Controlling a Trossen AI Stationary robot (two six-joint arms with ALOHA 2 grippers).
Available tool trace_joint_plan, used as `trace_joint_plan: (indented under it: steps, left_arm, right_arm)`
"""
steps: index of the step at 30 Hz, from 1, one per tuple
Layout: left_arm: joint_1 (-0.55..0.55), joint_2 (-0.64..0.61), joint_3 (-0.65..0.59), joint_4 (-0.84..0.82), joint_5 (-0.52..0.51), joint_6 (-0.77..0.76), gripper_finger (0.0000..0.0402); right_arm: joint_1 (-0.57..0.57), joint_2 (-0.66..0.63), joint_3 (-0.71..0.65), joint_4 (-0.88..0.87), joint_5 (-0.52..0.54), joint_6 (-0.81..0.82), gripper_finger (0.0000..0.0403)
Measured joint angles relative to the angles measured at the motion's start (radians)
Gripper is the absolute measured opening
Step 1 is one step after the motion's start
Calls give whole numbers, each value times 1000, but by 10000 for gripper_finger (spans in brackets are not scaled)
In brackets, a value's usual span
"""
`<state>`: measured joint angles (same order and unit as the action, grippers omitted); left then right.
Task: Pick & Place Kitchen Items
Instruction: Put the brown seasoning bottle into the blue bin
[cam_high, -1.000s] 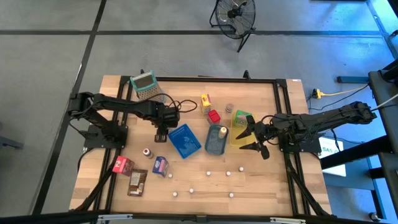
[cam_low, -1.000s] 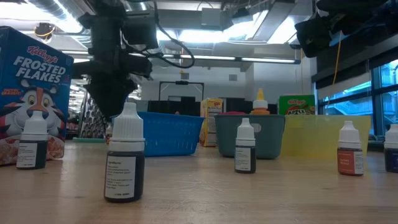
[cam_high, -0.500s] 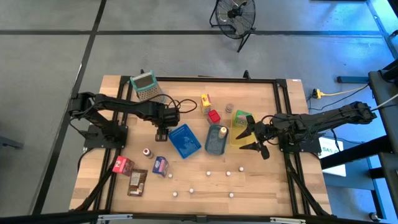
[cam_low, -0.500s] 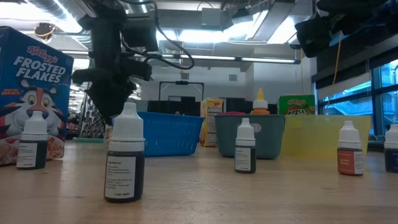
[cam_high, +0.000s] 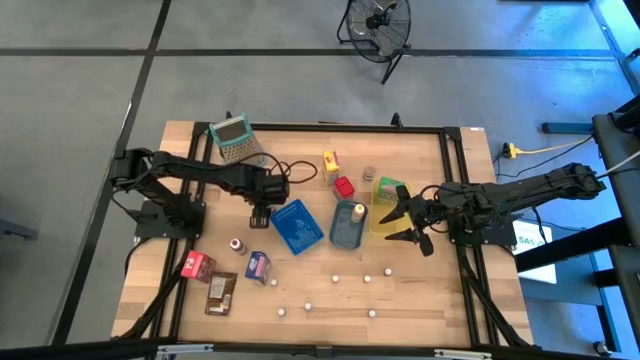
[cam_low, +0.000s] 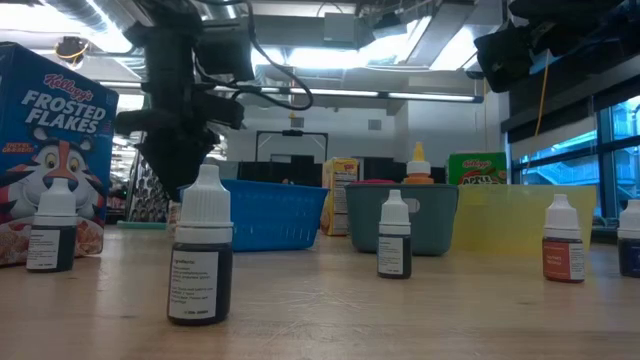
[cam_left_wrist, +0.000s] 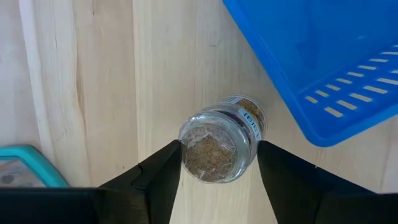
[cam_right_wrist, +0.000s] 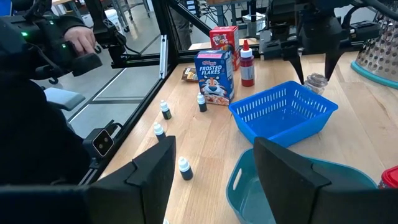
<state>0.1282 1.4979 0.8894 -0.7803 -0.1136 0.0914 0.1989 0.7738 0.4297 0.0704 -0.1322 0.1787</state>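
High view, straight down on my wooden table: the left gripper hangs at the blue slatted plastic basket's ten o'clock corner, and my left wrist camera shows its dark fingers spread on either side of a small clear glass spice jar standing upright, just beside the basket rim; whether the pads touch the glass I cannot tell. At three o'clock of the table the right gripper waits with its jaws standing apart and nothing between them, beside the yellow translucent tray and the teal plastic bin. Around them lie the groceries: a small Frosted Flakes cereal box and a red squeeze bottle at the basket's seven o'clock, a brown packet near the table's seven o'clock corner, and white-capped dropper bottles scattered along the six o'clock edge. A metal box grater sits at eleven o'clock. A person's hand shows beyond the frame.
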Motion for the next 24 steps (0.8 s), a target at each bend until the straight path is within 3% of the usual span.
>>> trace_joint_plan:
  steps: [24]
  left_arm:
    - [-34, -1, 1, -2, -5, -26, 207]
  right_arm:
    - [0, 0, 0, 0, 0, 0, 217]
